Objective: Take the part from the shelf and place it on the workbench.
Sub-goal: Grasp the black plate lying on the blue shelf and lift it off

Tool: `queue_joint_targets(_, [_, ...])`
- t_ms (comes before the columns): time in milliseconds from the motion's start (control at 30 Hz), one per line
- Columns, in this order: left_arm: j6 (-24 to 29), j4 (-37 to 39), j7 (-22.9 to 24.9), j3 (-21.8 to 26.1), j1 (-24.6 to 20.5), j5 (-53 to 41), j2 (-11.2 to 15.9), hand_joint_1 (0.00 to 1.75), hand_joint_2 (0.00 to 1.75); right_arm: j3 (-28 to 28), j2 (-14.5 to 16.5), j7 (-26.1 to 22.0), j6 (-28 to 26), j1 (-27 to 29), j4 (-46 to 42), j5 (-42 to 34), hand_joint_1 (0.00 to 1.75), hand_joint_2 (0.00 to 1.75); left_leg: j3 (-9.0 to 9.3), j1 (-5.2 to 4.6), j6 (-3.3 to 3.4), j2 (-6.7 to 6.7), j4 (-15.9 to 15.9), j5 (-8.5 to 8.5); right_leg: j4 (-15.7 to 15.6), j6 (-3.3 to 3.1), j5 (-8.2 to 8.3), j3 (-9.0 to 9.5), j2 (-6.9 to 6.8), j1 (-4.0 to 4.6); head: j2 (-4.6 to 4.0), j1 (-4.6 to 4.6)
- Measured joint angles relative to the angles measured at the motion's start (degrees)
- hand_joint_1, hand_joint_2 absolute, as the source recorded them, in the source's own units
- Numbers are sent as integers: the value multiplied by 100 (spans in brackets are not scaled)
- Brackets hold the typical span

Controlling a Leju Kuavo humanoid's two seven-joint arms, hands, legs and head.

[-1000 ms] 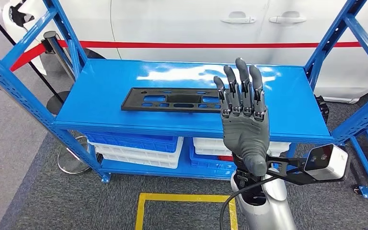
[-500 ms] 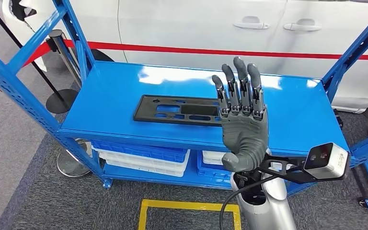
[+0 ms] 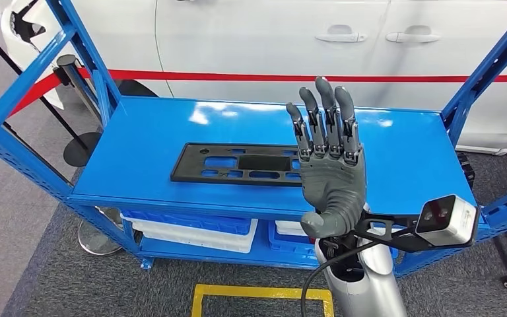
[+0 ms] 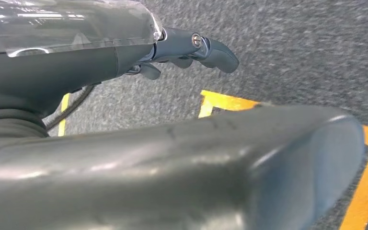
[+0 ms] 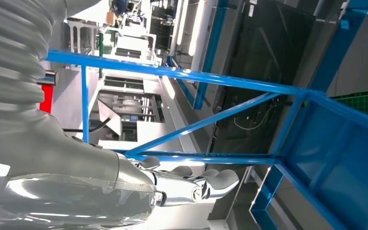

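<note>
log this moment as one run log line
phase: reach | right robot hand: open, raised before shelf, holds nothing | left robot hand: hanging over floor | part: flat on shelf, untouched

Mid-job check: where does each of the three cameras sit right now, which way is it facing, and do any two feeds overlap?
Head view: high on the body, looking forward and down at the blue shelf and black part; the raised right hand, fingers apart, covers the part's right end.
Left wrist view: behind the left hand, facing the grey floor and its yellow line.
Right wrist view: behind the right hand, facing the shelf's frame.
Shared: head and right wrist views both show the right hand and the shelf.
</note>
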Motion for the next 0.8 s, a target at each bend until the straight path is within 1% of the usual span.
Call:
queue_joint_targets(33, [0,1,-1,0,1,1,4,0,0,1,0,1,1,-1,0,0,0,175,160,0,3,6,-394,223,6,29,-49,50,5,2,0,1])
queue_joint_targets(67, [1,2,-1,1,-1,1,7,0,0,2,0,1,1,-4,0,0,0,175,301,-5,23,7,-737,359,20,61,-91,79,11,9,0,-2])
queue_joint_targets(100, [1,3,-1,1,-5,3,8,0,0,3,-1,3,2,-8,-2,1,0,175,384,-13,54,6,-946,409,29,92,-120,88,14,19,0,-2])
queue_joint_targets(133, [1,4,-2,1,-8,5,7,0,0,4,-1,4,2,-12,-4,3,0,175,412,-25,91,1,-1015,374,30,120,-136,80,17,30,0,-1])
queue_joint_targets(200, [2,4,-3,2,-8,10,8,0,0,7,-2,8,-1,-22,-13,9,0,175,418,-30,171,-9,-1049,346,18,168,-161,80,15,26,0,5])
queue_joint_targets(233, [2,4,-3,2,-4,10,8,0,0,7,-2,9,-4,-32,-17,11,0,175,438,-25,210,-11,-1067,334,63,196,-199,70,13,16,0,10])
queue_joint_targets(267, [2,4,-5,2,-6,10,8,0,0,7,-2,12,-8,-49,-21,13,0,175,463,-19,249,-11,-1086,322,210,223,-282,7,12,5,1,14])
queue_joint_targets(300, [2,4,-7,2,-11,8,7,0,0,7,-2,15,-12,-64,-24,14,0,175,492,-11,285,-10,-1101,306,488,249,-412,-134,11,-4,1,18])
queue_joint_targets(333, [2,4,-8,2,-18,6,7,0,0,7,-3,20,-15,-75,-25,15,0,175,513,-15,311,-9,-1105,282,878,267,-568,-350,9,-10,1,23])
queue_joint_targets(367, [2,4,-8,2,-22,2,7,0,0,7,-5,25,-16,-81,-24,15,0,175,533,-20,327,-9,-1105,259,1299,280,-708,-607,9,-11,1,25])
queue_joint_targets(400, [2,4,-6,2,-22,-2,7,0,0,7,-10,29,-17,-80,-21,15,0,175,558,-26,334,-10,-1104,233,1628,286,-765,-837,9,-12,0,25])
queue_joint_targets(433, [2,4,-4,2,-19,-6,7,0,0,7,-15,33,-18,-79,-20,15,0,175,594,-32,334,-14,-1104,205,1761,282,-700,-977,9,-12,0,25])
queue_joint_targets(467, [2,4,-3,2,-16,-9,7,0,0,7,-20,36,-18,-80,-18,15,0,175,644,-38,331,-20,-1104,172,1655,266,-507,-997,9,-9,0,25])
queue_joint_targets(500, [2,4,-3,2,-15,-12,7,0,0,7,-23,38,-18,-82,-17,15,0,175,704,-43,325,-27,-1103,138,1344,237,-229,-909,9,-4,0,26])
queue_joint_targets(533, [4,5,-2,2,-13,-17,1,0,0,7,-25,39,-18,-85,-17,15,0,175,752,-45,316,-34,-1106,103,934,194,42,-764,12,12,1,26])
queue_joint_targets(567, [8,8,4,2,-17,-23,-9,0,0,7,-27,40,-23,-89,-16,15,0,175,789,-53,301,-39,-1104,72,577,154,236,-632,12,34,1,17])
queue_joint_targets(600, [13,11,11,2,-21,-29,-19,0,0,8,-29,44,-28,-95,-16,15,0,175,801,-55,280,-42,-1104,53,320,121,325,-537,11,58,1,14])
queue_joint_targets(633, [17,14,19,2,-23,-33,-28,0,0,10,-32,47,-39,-100,-16,14,0,175,797,-54,254,-42,-1109,40,193,97,334,-499,14,80,1,8])
queue_joint_targets(667, [19,15,26,2,-26,-35,-32,0,0,13,-34,50,-53,-105,-17,10,0,175,802,-54,221,-38,-1123,37,155,84,307,-490,17,92,0,5])
queue_joint_targets(733, [24,15,26,2,-25,-33,-32,0,0,23,-37,54,-71,-111,-18,-1,0,175,830,-61,153,-23,-1139,4,71,51,291,-436,23,61,0,10])
queue_joint_targets(767, [31,15,20,2,-27,-33,-32,0,0,28,-37,54,-75,-120,-18,-7,0,175,815,-66,126,-15,-1058,-62,26,28,289,-388,17,39,0,10])
queue_joint_targets(800, [39,15,10,2,-29,-33,-31,0,0,34,-37,56,-80,-128,-17,-10,0,175,740,-71,103,-9,-861,-175,-16,5,285,-338,6,19,1,7])
